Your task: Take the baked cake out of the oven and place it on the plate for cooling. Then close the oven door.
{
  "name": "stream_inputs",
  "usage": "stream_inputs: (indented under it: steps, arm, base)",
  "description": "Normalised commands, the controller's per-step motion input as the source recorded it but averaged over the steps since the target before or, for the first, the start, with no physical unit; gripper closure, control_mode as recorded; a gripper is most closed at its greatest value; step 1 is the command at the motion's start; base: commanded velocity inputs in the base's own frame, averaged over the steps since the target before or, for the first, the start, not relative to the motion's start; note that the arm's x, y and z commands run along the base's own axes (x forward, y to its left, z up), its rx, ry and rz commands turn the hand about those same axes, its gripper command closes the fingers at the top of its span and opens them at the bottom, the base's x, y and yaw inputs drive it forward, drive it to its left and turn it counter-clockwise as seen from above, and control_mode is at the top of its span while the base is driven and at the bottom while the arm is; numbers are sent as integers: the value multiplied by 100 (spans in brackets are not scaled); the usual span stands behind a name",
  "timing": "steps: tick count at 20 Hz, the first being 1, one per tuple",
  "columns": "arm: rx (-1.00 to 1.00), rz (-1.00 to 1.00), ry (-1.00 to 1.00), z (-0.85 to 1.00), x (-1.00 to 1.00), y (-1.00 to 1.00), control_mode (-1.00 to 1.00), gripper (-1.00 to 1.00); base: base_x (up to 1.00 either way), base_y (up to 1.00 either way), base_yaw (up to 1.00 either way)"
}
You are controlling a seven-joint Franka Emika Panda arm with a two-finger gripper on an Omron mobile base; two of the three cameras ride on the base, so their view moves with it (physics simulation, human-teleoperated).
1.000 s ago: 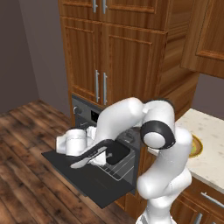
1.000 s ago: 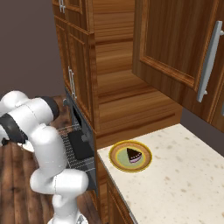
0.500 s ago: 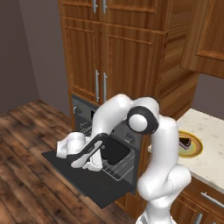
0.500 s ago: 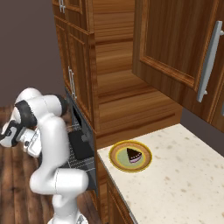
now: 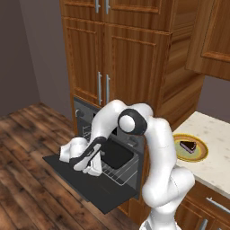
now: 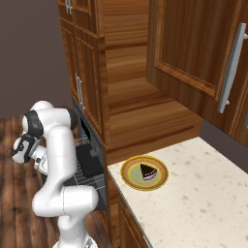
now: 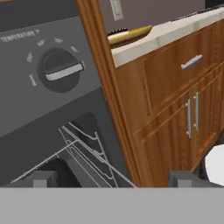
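Cake [image 6: 147,172] sits on plate [image 6: 144,173] on the tabletop [image 6: 203,193], right of the oven [image 5: 96,121]; the first half of the task looks finished. Over the last second the arm swung away from the plate side, leftward and down over the oven door [image 5: 90,184], which lies dropped flat and fully open, wire rack [image 5: 121,168] pulled out above it. Tool [image 5: 86,162] now hangs low, just above the door's inner face near its left part. Its hand camera looks back at a round knob [image 7: 60,70] and the rack wires. Finger tips [image 7: 40,179] barely show at the bottom edge with nothing between them; whether released or clenched, cannot tell. Judgement: the shift marks the start of the closing step; the tool likely needs to get under the door's far edge or handle and lift.
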Motion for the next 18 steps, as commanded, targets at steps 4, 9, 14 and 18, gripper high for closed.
stream_inputs:
  steps: [4,9,14,18]
  arm:
    - [0,-4,-1,-49,56,21,-100,-100]
    - [0,-8,-2,-55,37,17,-100,-100]
    - [0,-7,-7,-43,37,6,-100,-100]
    - [0,-6,-11,-39,41,0,-100,-100]
  base:
    - [0,0,0]
    - [0,0,0]
    - [0,0,0]
    - [0,0,0]
